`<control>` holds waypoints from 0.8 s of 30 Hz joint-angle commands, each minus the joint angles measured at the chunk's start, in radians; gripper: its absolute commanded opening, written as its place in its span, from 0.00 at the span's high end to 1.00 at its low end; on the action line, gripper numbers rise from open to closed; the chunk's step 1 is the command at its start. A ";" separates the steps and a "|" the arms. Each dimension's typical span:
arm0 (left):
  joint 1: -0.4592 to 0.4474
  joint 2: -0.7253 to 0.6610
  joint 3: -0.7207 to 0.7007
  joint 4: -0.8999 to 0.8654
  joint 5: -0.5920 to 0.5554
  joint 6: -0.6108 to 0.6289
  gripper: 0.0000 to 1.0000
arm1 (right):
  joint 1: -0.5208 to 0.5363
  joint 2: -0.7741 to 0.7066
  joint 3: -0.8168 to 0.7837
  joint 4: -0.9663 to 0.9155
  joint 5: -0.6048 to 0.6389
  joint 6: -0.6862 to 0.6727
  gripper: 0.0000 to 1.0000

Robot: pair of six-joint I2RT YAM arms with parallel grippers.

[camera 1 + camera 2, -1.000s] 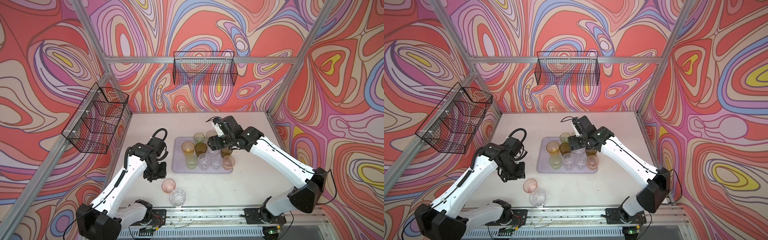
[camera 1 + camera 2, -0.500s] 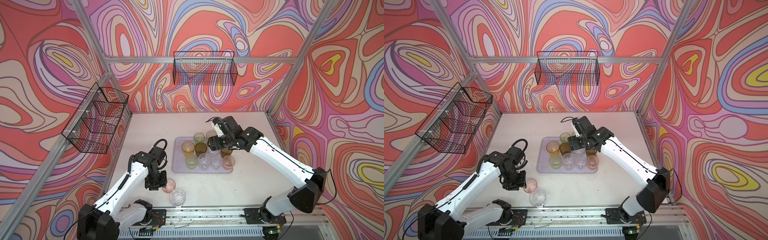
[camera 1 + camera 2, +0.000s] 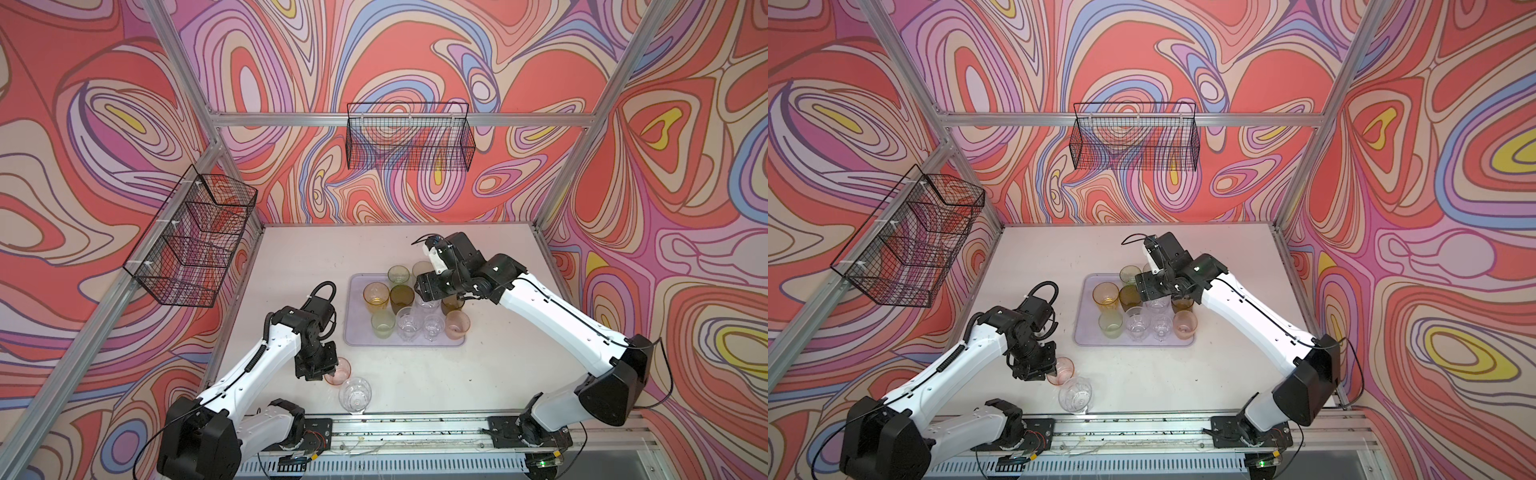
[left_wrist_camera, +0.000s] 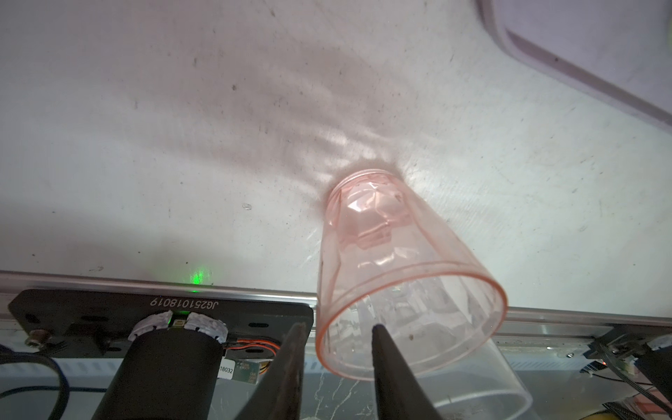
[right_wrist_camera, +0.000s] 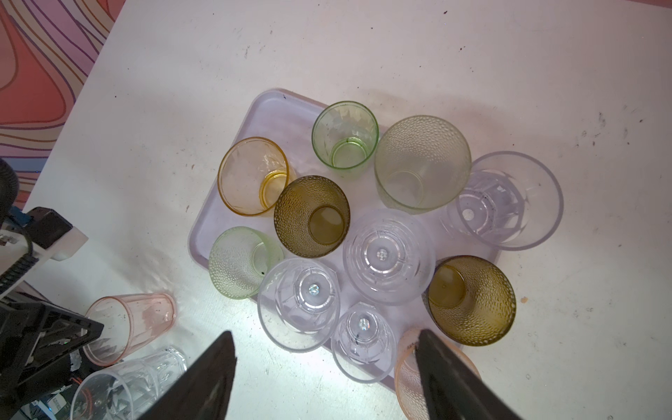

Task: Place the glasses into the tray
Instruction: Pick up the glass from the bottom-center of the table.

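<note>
Down at the pink glass (image 4: 385,254) with the left end effector (image 4: 337,327), straddling the rim wall: one finger (image 4: 291,363) outside, one inside the mouth, narrowed but not visibly pinching yet, so released for now. Standing upright on the desk (image 3: 415,374) near the front rail, well apart from the tray (image 3: 356,320), and touching or just beside a clear glass (image 3: 354,395); cannot tell which. Probably thin moulded plastic by the look: light, fairly stiff, slick, and likely to flex or squirt out under a hard squeeze. Best taken by the wall just below the rim, as lined up here, with a gentle clamp and a straight lift to spare the clear neighbour. Hovering over the tray with the right end effector (image 5: 323,334), spread wide and empty. Crowded in there already with an amber glass (image 5: 251,174) plus green, olive and clear ones, packed close. Worth aiming for the bare strip on the side nearest the left arm, and lowering slowly to avoid toppling anything.
</note>
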 commanded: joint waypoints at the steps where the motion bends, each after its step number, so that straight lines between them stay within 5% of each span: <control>1: 0.007 0.009 -0.010 -0.004 -0.018 -0.029 0.68 | -0.005 0.000 -0.013 0.016 -0.004 0.009 0.19; 24: 0.006 0.059 0.021 -0.020 -0.063 -0.024 0.90 | -0.005 -0.003 -0.008 0.000 0.006 0.001 0.19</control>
